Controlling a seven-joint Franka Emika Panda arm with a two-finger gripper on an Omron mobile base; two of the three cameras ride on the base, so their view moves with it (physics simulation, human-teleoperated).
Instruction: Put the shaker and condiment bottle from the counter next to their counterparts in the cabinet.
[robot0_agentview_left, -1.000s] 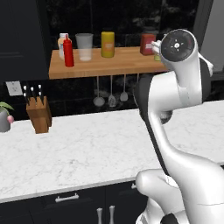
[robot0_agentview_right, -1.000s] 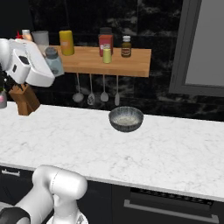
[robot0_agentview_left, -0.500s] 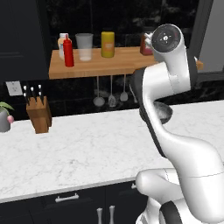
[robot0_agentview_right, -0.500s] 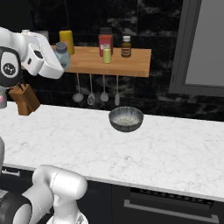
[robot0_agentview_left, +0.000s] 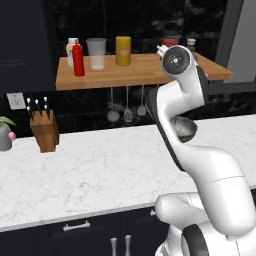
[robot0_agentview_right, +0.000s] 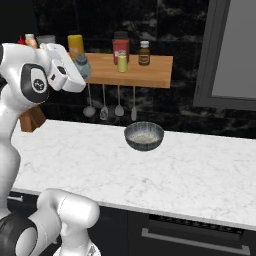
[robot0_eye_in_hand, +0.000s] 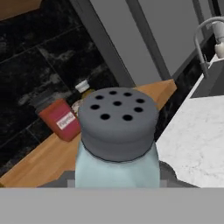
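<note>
My gripper (robot0_agentview_right: 81, 71) is shut on the shaker (robot0_agentview_right: 82, 65), a pale blue one with a dark grey holed cap (robot0_eye_in_hand: 117, 118). I hold it upright in the air just in front of the cabinet shelf (robot0_agentview_right: 150, 75), left of the yellow-green shaker (robot0_agentview_right: 122, 63). The red condiment bottle (robot0_agentview_left: 78, 59) stands on the shelf (robot0_agentview_left: 125, 75) at its left end, right beside the peach bottle (robot0_agentview_left: 71, 48). In the hand view the shaker hides my fingertips.
A clear glass (robot0_agentview_left: 96, 53), a yellow jar (robot0_agentview_left: 122, 50), a red jar (robot0_agentview_right: 120, 48) and a brown bottle (robot0_agentview_right: 144, 52) share the shelf. Utensils (robot0_agentview_right: 111, 102) hang below it. A metal bowl (robot0_agentview_right: 144, 136) and a knife block (robot0_agentview_left: 44, 132) stand on the marble counter (robot0_agentview_right: 200, 172).
The arm has swung the shaker forward and to the right, toward the shelf's front. The grip has not changed.
</note>
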